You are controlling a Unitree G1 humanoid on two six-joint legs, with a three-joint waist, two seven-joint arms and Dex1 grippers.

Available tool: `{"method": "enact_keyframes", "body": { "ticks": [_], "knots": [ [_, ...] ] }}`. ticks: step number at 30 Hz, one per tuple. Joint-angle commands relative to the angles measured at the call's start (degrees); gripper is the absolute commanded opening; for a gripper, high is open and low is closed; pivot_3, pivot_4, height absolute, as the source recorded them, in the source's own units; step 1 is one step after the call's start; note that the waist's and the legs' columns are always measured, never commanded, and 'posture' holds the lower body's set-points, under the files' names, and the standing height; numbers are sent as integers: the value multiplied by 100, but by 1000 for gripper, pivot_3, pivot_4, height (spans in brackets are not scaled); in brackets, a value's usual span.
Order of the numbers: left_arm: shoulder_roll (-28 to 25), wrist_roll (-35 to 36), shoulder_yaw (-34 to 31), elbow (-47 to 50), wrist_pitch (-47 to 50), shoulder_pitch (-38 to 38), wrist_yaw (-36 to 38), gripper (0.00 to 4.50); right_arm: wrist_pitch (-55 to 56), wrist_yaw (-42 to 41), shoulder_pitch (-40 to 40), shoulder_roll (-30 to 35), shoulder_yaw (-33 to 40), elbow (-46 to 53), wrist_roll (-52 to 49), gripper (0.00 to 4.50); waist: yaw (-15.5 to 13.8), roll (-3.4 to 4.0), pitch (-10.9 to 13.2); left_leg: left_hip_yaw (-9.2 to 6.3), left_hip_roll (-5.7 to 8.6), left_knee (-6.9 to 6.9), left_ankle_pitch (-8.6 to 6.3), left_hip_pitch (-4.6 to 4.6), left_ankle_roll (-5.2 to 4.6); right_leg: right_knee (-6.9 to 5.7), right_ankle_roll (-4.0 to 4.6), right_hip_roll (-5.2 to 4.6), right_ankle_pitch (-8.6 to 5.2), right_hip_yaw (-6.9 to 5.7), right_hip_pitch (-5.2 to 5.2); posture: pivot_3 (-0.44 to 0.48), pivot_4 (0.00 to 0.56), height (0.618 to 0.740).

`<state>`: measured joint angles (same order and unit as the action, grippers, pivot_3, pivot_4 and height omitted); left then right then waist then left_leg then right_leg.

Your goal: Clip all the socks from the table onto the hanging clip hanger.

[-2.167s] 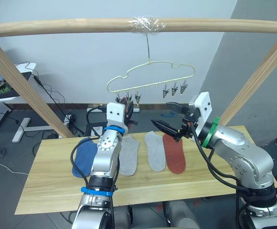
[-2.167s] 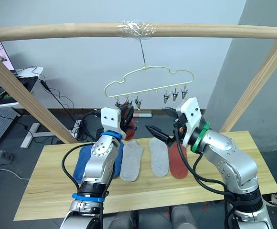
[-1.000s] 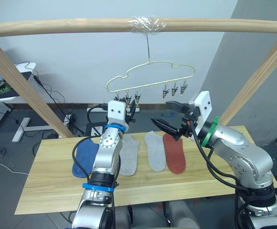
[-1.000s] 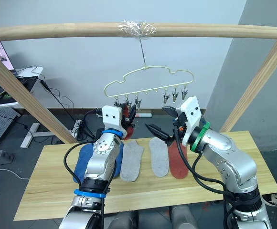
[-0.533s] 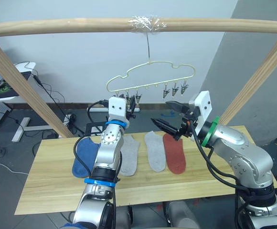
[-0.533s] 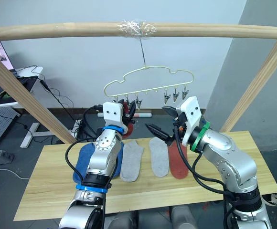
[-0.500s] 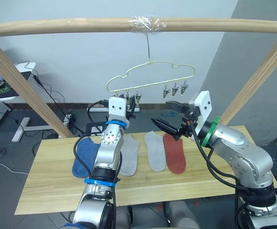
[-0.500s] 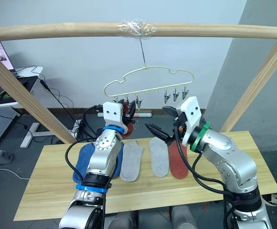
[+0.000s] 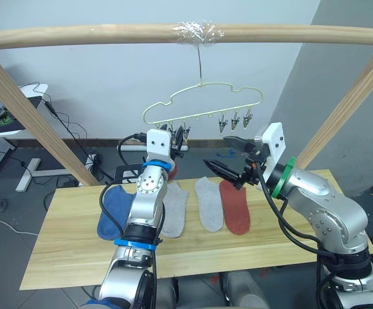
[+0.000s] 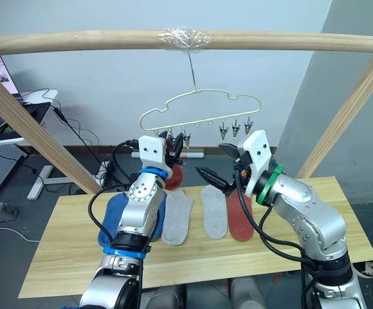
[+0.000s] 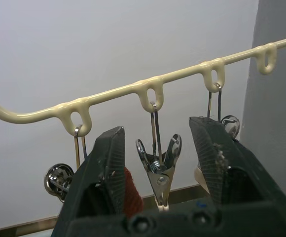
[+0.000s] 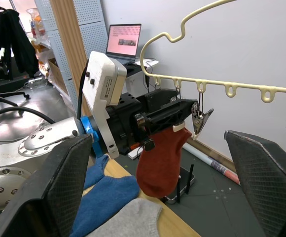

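rust red knit ankle sock [image 12: 161,160] dangles from the left claw [image 12: 175,112], pinched by its cuff and lifted right up to the thin pale yellow-green wire clip hanger [image 9: 202,103], so the fabric edge sits level with the small grey metal clips [image 11: 157,163]. in the left wrist view one clip hangs between the black fingers [image 11: 106,168], which looks like lining up to feed the cuff in. right claw [image 9: 224,156] hovers just beside, spread wide and empty, probably ready to squeeze a clip open. down on the light wooden plank table [image 9: 71,254] wait the blue socks [image 9: 114,212], two light grey socks [image 9: 209,203] and the other rust red sock [image 9: 235,206], laid flat in a row.
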<state>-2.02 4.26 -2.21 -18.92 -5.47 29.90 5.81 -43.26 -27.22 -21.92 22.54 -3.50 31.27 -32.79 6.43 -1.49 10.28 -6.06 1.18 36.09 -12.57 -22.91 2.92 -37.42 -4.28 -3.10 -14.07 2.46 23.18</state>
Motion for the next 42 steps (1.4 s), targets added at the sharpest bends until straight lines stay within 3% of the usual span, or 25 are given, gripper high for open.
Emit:
{"method": "enact_keyframes", "body": {
  "ticks": [1,3,7,13,18,21,27,34,42],
  "knots": [
    [8,49,-11,78,-130,133,68,1259,35,-1,-127,20,113,121,-68,4500,0,0,0,0,0,0,0,0,0,0,0,0,0,0,0,-195,157,740],
    [5,56,-14,77,-122,133,74,674,35,1,-131,15,111,113,-68,4500,0,0,0,0,0,0,0,0,0,0,0,0,0,0,0,-194,156,740],
    [4,81,-27,98,-97,113,103,19,33,5,-129,3,101,106,-69,4500,0,0,0,0,0,0,0,0,0,1,0,0,0,0,0,-191,156,740],
    [-60,194,-16,201,101,36,322,19,20,70,-61,-18,64,53,-1,4500,1,0,0,0,0,0,0,0,0,0,0,0,0,0,0,-183,154,740],
    [-253,785,-99,587,905,-60,985,19,-219,407,290,351,-478,-373,845,4500,-2,0,0,0,0,0,0,0,0,1,0,0,0,-1,-1,-166,150,740],
    [-493,1374,-289,952,1699,-154,1400,19,46,516,452,287,-732,-1045,1293,4500,12,1,0,1,-2,-1,0,2,0,0,1,0,0,0,0,-160,151,740],
    [-927,2600,-887,1449,3268,-232,1745,19,1153,525,104,8,-1409,-3538,2481,4500,26,1,0,3,-3,1,0,12,0,-13,3,2,1,1,-1,-136,148,740],
    [-960,2605,-821,1783,3441,-381,1578,19,2219,434,-580,-428,-1486,-5982,3171,4500,6,1,-1,3,-2,1,2,16,1,-21,12,3,7,5,-2,-102,147,740],
    [-830,2606,-651,2260,3642,-706,1479,19,2506,194,-764,-725,-1142,-7091,3211,4500,-2,1,-1,4,-3,-2,2,22,1,-21,31,3,18,6,-5,-81,151,740]
  ]
}}
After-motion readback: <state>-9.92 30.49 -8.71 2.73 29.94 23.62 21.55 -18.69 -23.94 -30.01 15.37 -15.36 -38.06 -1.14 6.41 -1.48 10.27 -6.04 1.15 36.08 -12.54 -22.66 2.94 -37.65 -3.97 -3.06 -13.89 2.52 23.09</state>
